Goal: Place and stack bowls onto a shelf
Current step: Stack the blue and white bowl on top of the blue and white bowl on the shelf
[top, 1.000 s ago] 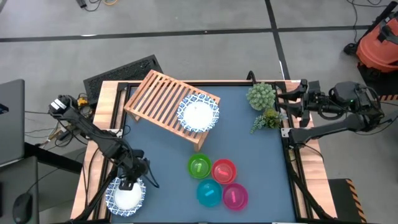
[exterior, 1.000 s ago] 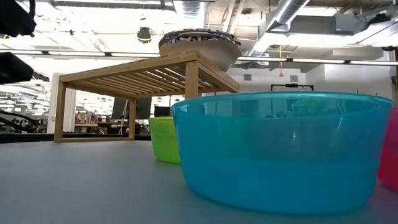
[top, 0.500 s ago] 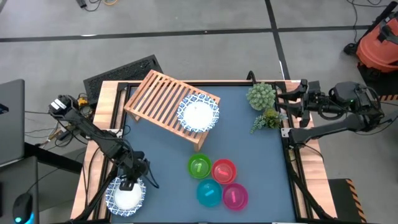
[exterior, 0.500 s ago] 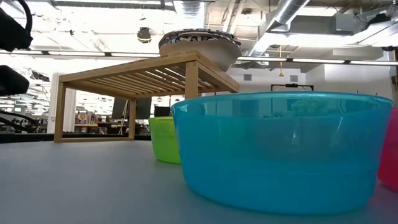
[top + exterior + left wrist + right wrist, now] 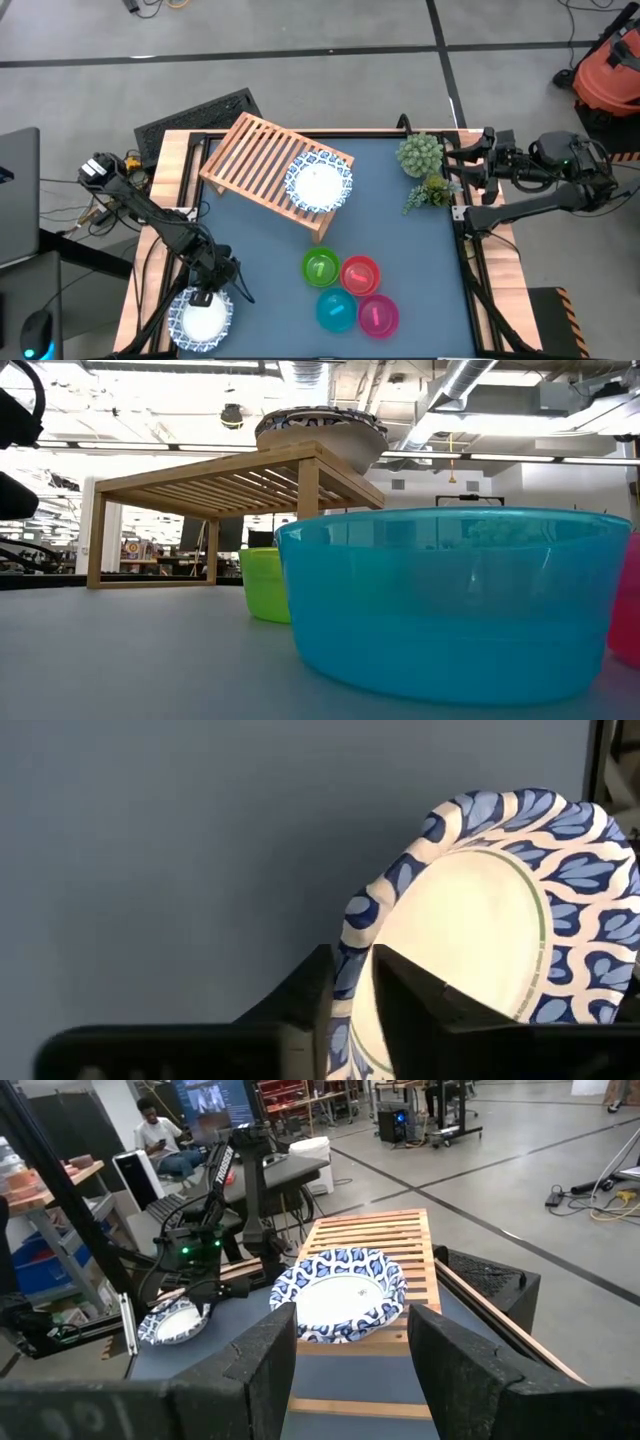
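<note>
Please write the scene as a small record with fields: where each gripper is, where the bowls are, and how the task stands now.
left gripper: at the table's near left corner, shut on the rim of a patterned bowl
right gripper: open, waiting at the table's far right edge beside the plant
shelf: far left part of the table, one bowl on shelf at its right end
small bowls: green bowl, red bowl, teal bowl, magenta bowl, clustered on the table, near middle
task state: one patterned bowl placed, another gripped, small bowls not yet on the shelf
</note>
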{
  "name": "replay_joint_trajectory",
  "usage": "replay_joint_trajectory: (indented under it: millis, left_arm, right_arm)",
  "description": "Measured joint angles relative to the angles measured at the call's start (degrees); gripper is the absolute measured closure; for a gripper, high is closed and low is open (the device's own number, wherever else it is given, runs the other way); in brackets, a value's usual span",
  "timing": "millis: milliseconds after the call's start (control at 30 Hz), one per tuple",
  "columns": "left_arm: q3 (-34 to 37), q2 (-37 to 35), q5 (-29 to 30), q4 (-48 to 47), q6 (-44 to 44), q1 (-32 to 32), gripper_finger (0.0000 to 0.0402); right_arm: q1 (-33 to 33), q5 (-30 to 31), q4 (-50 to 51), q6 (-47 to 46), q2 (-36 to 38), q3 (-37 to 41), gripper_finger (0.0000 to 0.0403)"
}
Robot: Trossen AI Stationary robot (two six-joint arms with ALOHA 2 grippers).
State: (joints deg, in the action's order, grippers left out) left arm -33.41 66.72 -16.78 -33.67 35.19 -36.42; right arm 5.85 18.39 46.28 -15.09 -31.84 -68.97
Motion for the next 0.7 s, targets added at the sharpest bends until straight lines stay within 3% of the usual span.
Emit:
replay_joint_trajectory:
  millis: [133,300,700]
  left_arm:
    - [0.00,0.00,-1.05,0.00,2.11,0.00,0.0392]
    - [0.00,0.00,0.32,0.00,8.38,0.14,0.0400]
    - [-2.67,0.04,14.24,-0.30,36.75,2.85,0.0401]
  right_arm:
    - [0.00,0.00,0.00,-0.02,-0.01,0.00,0.0184]
    - [0.00,0.00,0.01,0.00,0.00,0.00,0.0184]
    - [0.00,0.00,0.01,0.04,-0.02,0.00,0.0184]
